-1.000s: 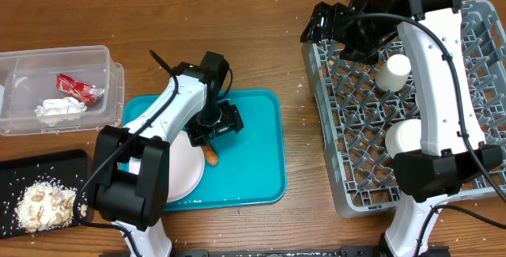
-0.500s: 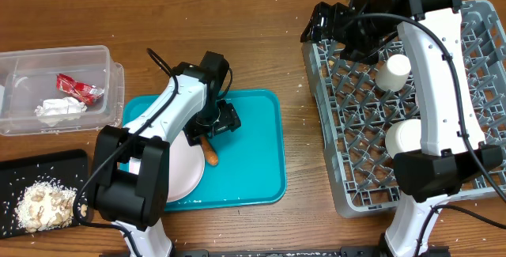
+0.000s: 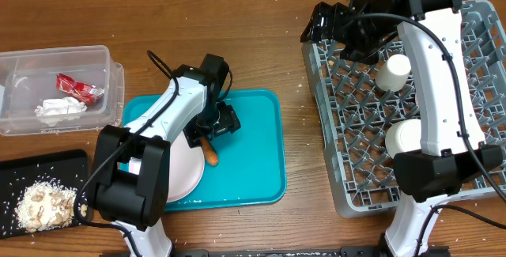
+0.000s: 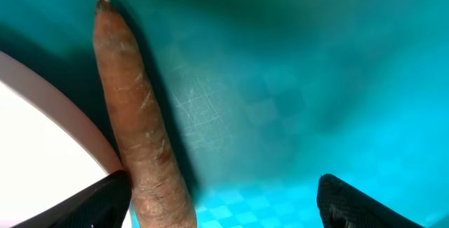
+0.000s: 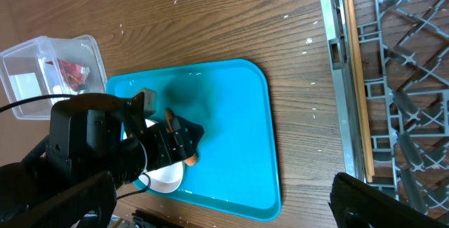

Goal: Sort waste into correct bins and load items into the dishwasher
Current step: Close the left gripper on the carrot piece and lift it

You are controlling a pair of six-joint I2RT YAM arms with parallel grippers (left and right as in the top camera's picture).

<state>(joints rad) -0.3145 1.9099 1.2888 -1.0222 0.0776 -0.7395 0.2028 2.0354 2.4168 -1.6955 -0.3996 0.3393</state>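
Where the carrot [image 4: 137, 116] lies on the teal tray [image 3: 253, 154], its side runs right along the rim of the white plate [image 4: 35, 137], and its thick end is cut off by the lower edge of the left wrist view. From overhead only its lower end [image 3: 210, 154] shows; the rest is hidden under the left gripper [image 3: 217, 122]. That gripper hangs low over it with its jaws spread wide and nothing between them but the carrot and bare tray. One fingertip [image 4: 105, 200] sits just beside the carrot, though whether it touches cannot be told.

The tray sits mid-table toward the near edge. The plate [image 3: 180, 170] on its left part is largely covered by the left arm.

At the table's right side stands the grey dishwasher rack [image 3: 356, 130] with two white cups [image 3: 393, 73] inside. The right gripper [image 3: 332, 24] hovers over the rack's far left corner, fingers [image 5: 379, 203] well apart and empty.

Near the left edge, a clear plastic bin [image 3: 95, 55] holds a red wrapper [image 3: 79, 88] and crumpled white paper [image 3: 59, 109]. A black tray [image 3: 47, 166] of pale food scraps [image 3: 39, 202] is cut off at the near left corner.
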